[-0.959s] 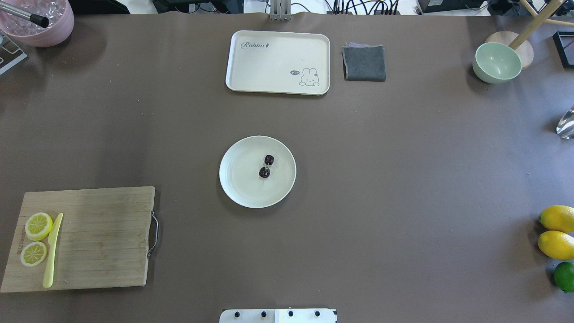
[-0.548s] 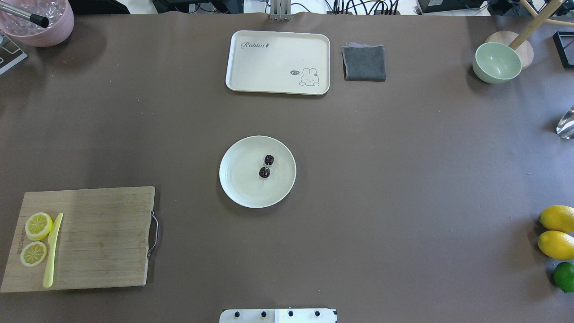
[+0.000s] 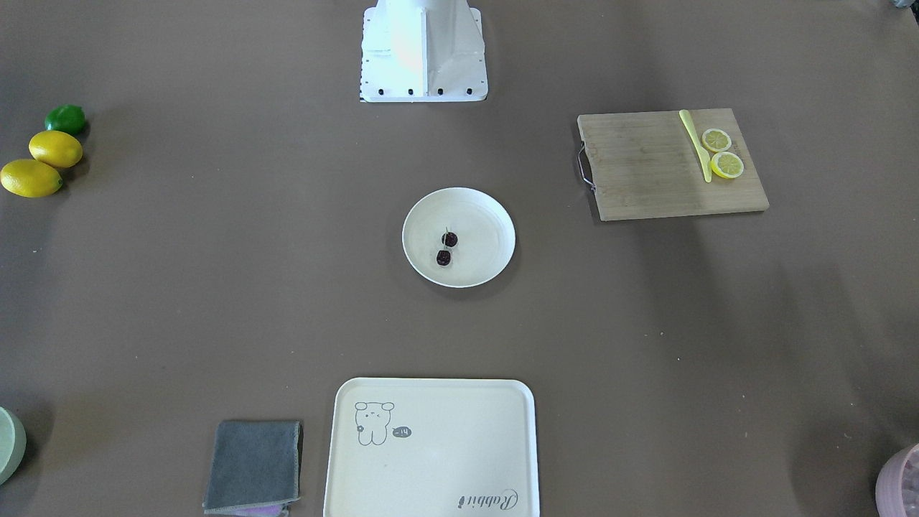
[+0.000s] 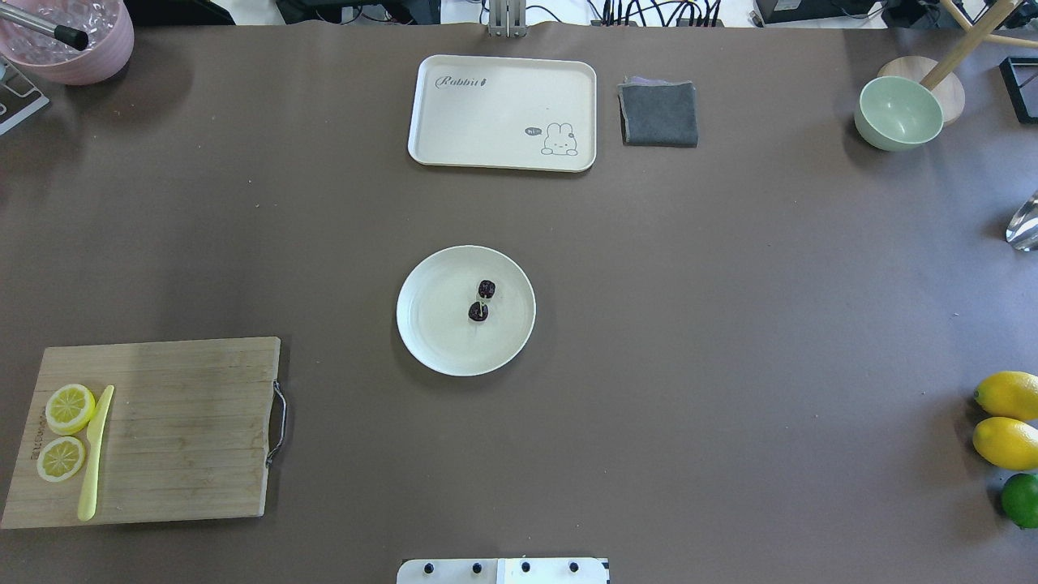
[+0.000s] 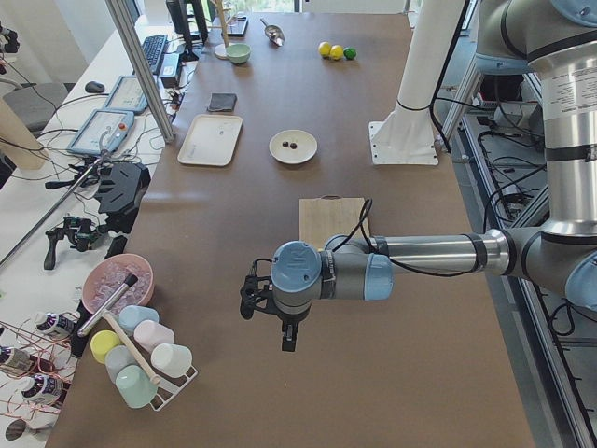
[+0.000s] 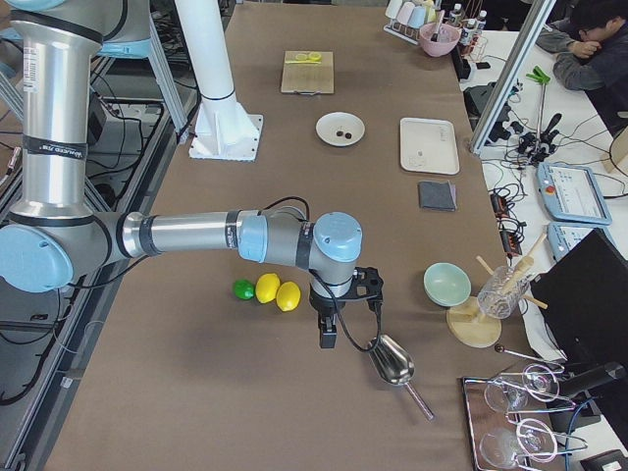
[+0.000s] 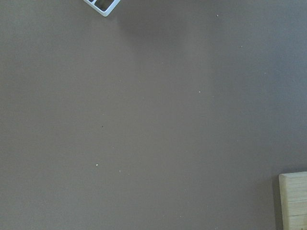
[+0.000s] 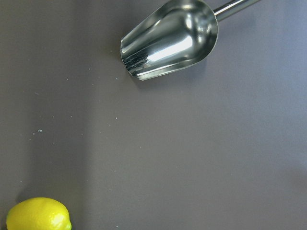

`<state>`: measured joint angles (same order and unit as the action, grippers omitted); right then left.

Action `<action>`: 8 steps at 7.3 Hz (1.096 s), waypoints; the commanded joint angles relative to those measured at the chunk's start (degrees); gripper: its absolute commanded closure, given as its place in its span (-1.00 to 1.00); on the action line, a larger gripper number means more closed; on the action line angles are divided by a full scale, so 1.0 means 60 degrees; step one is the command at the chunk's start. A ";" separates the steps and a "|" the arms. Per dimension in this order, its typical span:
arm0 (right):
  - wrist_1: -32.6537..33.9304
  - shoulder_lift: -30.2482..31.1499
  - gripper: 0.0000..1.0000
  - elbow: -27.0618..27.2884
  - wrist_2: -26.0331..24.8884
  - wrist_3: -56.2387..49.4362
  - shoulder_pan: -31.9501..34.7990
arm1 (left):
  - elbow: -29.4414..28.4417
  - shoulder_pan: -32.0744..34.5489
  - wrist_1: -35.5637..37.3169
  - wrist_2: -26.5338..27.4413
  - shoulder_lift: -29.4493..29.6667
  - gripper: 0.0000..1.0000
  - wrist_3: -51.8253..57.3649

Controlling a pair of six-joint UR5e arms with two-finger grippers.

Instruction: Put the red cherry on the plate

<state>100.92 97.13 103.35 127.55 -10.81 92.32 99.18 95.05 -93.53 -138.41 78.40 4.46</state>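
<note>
The red cherry [image 4: 478, 311], a pair of tiny dark fruits on a thin stem, lies just right of centre on the round cream plate [image 4: 430, 341] at mid-table; the front-facing view also shows the cherry [image 3: 444, 257] on the plate [image 3: 488, 215]. No gripper is near them. My left gripper [image 5: 287, 329] hangs over bare table at the left end, seen only in the exterior left view. My right gripper [image 6: 329, 332] hangs at the right end beside the lemons, seen only in the exterior right view. Whether either is open or shut, I cannot tell.
A wooden cutting board [image 4: 178, 430] with lemon slices [image 4: 69, 408] and a yellow knife [image 4: 96, 450] sits front left. The rabbit tray [image 4: 503, 112] and grey cloth [image 4: 658, 113] lie at the back. Green bowl [image 4: 898, 113], lemons [image 4: 1007, 442], lime [image 4: 1020, 500], metal scoop [image 8: 168, 40] occupy the right.
</note>
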 commanded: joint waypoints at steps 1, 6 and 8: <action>0.0012 0.0013 -1.00 0.0031 0.0025 0.0000 -0.0006 | -0.0006 0.0066 0.0003 0.0011 -0.0001 -0.96 -0.0011; 0.0026 0.0028 -1.00 0.0060 0.0069 -0.0015 -0.0006 | 0.0052 0.0184 0.0003 0.0011 -0.0001 -0.96 -0.0011; 0.0012 0.0028 -1.00 0.0060 0.0172 -0.0015 -0.0006 | 0.0111 0.0184 0.0003 0.0011 -0.0015 -0.96 -0.0011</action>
<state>101.04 97.29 103.66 128.36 -10.90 92.29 99.67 96.12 -93.52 -138.34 78.34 4.39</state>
